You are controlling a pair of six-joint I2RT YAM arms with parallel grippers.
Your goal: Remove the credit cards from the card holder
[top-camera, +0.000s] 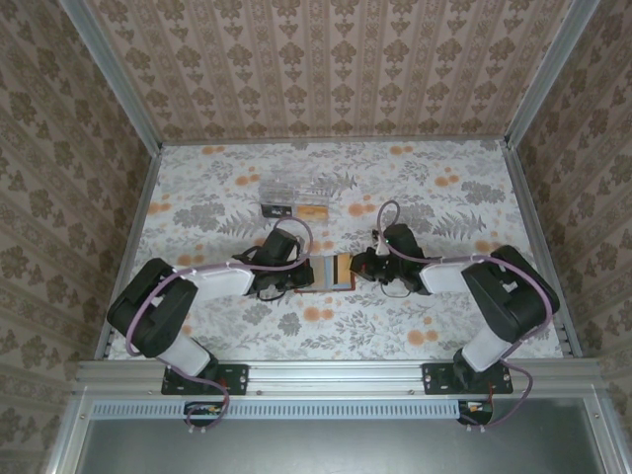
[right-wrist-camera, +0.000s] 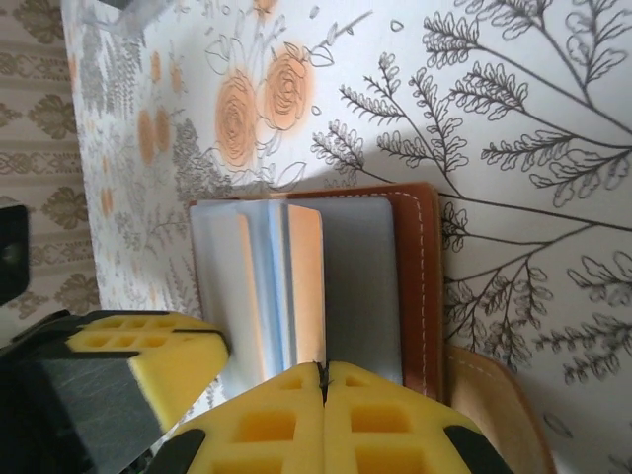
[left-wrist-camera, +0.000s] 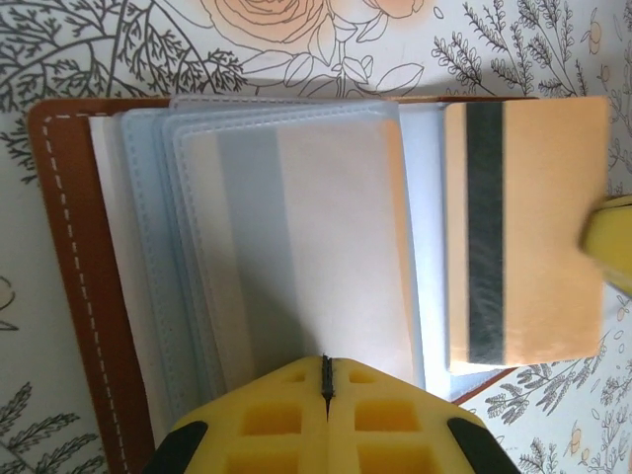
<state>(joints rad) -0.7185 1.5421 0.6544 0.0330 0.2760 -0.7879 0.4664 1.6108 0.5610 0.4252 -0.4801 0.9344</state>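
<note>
Beyond the moulded rubbery pads (left-wrist-camera: 267, 420) of the left gripper (left-wrist-camera: 326, 383), the card holder (left-wrist-camera: 74, 247) shows smooth stitched leather, frosted plastic sleeves (left-wrist-camera: 296, 247) and a matt orange card (left-wrist-camera: 553, 227).

Floral-clothed table (top-camera: 444, 197) with open card holder (top-camera: 324, 274) and clear box (top-camera: 291, 193).

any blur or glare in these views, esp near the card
Left wrist: the orange card goes soft at its right edge, where the right gripper's pad is a yellow smear; the card holder's sleeves show sheen, no glare. Right wrist: stitching sharp.
</note>
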